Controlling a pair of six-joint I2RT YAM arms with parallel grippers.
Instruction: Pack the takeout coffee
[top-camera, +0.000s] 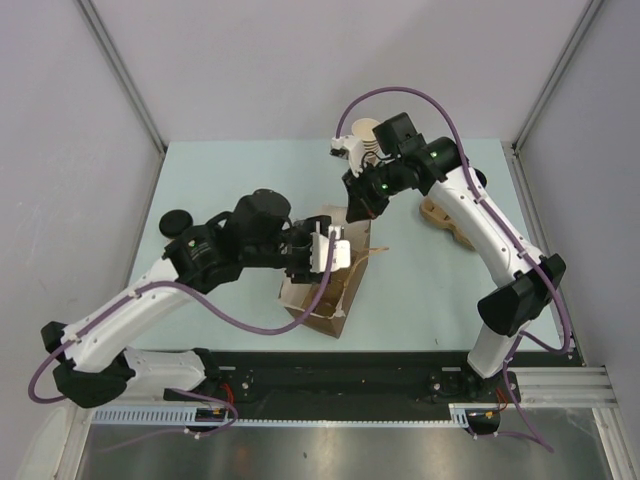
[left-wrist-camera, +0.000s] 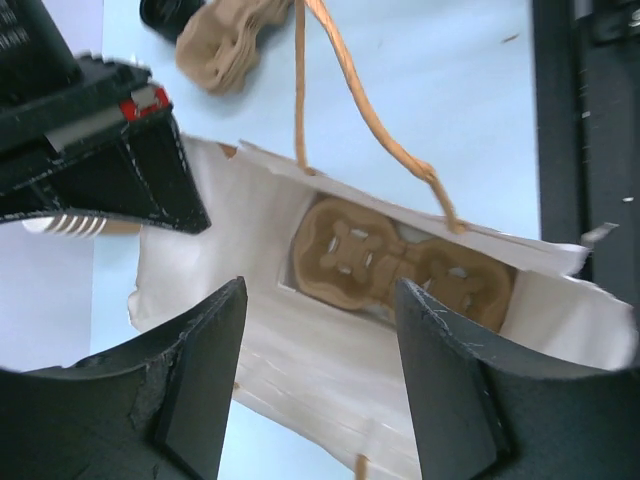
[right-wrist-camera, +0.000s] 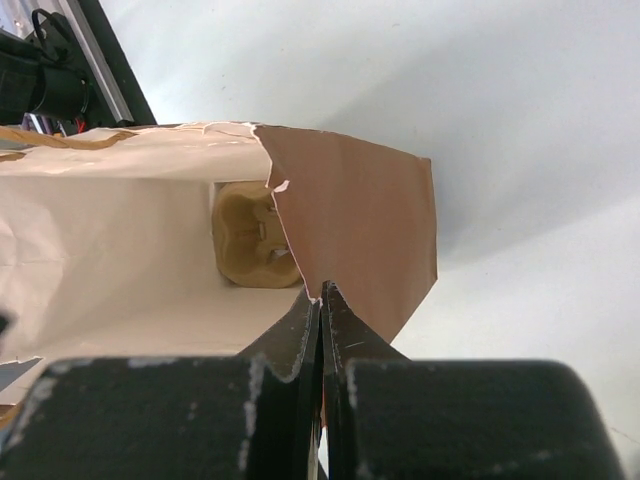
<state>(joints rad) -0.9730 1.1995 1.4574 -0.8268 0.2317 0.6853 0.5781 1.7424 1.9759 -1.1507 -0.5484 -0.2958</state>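
Left pincer (left-wrist-camera: 320, 300): fingers spread wide just above the bag's mouth, with nothing between them.
Right pincer (right-wrist-camera: 319, 300): closed on the torn rim of the brown paper bag (right-wrist-camera: 350, 210), holding that side of the mouth up.
Takeout coffee (top-camera: 178, 222): I take it to be the round black lid on the table left of the left arm, well apart from the bag. Its cup wall is hidden from above, and neither pincer touches it.
Bag interior: a moulded-pulp cup tray (left-wrist-camera: 400, 265) lies at the bottom, wells facing the opening.
Handle: a twisted paper cord (left-wrist-camera: 350, 100) runs from the rim out across the table.
Further out: a second pulp tray (top-camera: 445, 215) lies beside the right arm, and a stack of lidless cups (top-camera: 365, 133) stands at the far side.
Step in hand: probably opening the mouth before the coffee goes in.
Doing it well: hold the right pinch steady and do not tug, since the rim is torn. The free pincer should take the cup by its paper wall below the lid with a light squeeze, carry it upright, and lower it straight into a well, clear of the cord.
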